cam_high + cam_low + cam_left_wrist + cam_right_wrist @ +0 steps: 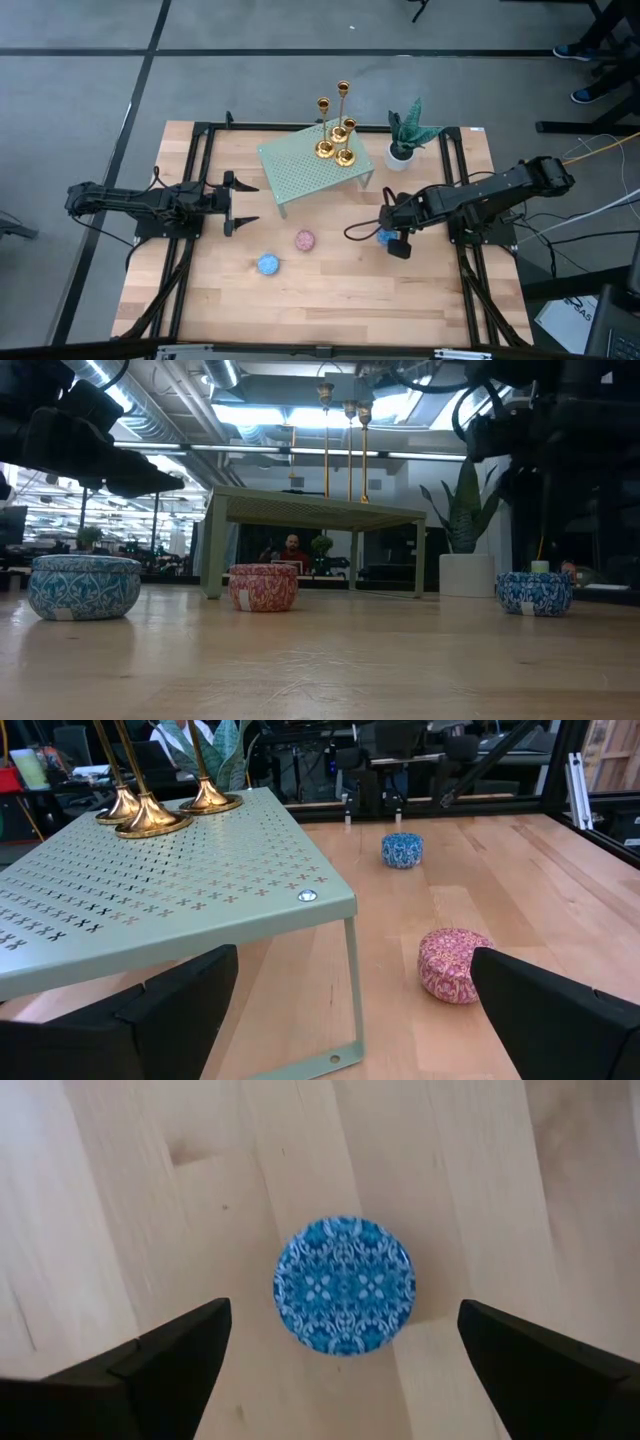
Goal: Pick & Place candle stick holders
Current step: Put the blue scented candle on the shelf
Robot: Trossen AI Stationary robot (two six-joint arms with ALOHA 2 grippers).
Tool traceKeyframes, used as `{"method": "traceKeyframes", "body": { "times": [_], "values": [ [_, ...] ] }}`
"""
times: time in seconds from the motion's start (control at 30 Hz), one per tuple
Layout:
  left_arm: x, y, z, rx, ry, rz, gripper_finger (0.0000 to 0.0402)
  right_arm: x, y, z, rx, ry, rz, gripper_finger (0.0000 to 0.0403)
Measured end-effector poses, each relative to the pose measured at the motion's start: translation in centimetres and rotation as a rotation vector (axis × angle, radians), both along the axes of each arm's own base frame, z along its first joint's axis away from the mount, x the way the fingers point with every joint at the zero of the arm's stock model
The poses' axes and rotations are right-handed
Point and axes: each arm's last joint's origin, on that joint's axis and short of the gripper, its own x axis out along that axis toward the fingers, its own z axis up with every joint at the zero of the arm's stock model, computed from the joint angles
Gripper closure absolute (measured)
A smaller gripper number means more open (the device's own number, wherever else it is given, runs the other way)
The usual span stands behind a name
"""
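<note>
High view: my left gripper (243, 203) hangs over the table's left half, jaws spread wide, nothing between them, just beside the corner of a pale green perforated stand (300, 165). Three gold candle stick holders (337, 128) stand upright, clustered on the stand's far right part. A potted plant (406, 136) sits just right of the stand. My right gripper (391, 238) points down over a blue tin (384, 237), jaws apart. A pink tin (305, 240) and a second blue tin (268, 264) lie on the bare wood between my arms.

Low view: stand at middle distance, the holders' thin stems (326, 445) rising from its top; pink tin (264, 586) in front of it, one blue tin (84, 586) at left, another (534, 592) at right. A person sits in the room behind.

Left wrist view: my own fingers (170, 1010) stand wide, holding nothing; holder bases (150, 818) rest on the stand's top.

Right wrist view: my fingers (170, 1355) are parted on either side of the blue tin's patterned lid (345, 1286), not touching it.
</note>
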Motion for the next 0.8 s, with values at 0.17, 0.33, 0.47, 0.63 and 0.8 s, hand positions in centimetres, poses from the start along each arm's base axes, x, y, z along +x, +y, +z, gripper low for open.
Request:
{"method": "traceKeyframes", "body": {
  "times": [0.17, 0.33, 0.47, 0.63, 0.8],
  "values": [
    [0.00, 0.00, -0.01, 0.000, 0.000, 0.000, 0.0002, 0.27, 0.06, 0.07, 0.005, -0.028, -0.003, 0.0011],
    [0.00, 0.00, -0.01, 0.000, 0.000, 0.000, 0.0002, 0.31, 0.06, 0.07, 0.008, -0.032, -0.011, 0.0011],
    [0.00, 0.00, -0.01, 0.000, 0.000, 0.000, 0.0002, 0.32, 0.07, 0.07, 0.009, -0.033, -0.010, 0.0011],
    [0.00, 0.00, -0.01, 0.000, 0.000, 0.000, 0.0002, 0.32, 0.07, 0.07, 0.008, -0.032, -0.008, 0.0011],
    [0.00, 0.00, -0.01, 0.000, 0.000, 0.000, 0.0002, 0.32, 0.07, 0.07, 0.011, -0.032, -0.007, 0.0011]
  ]
}}
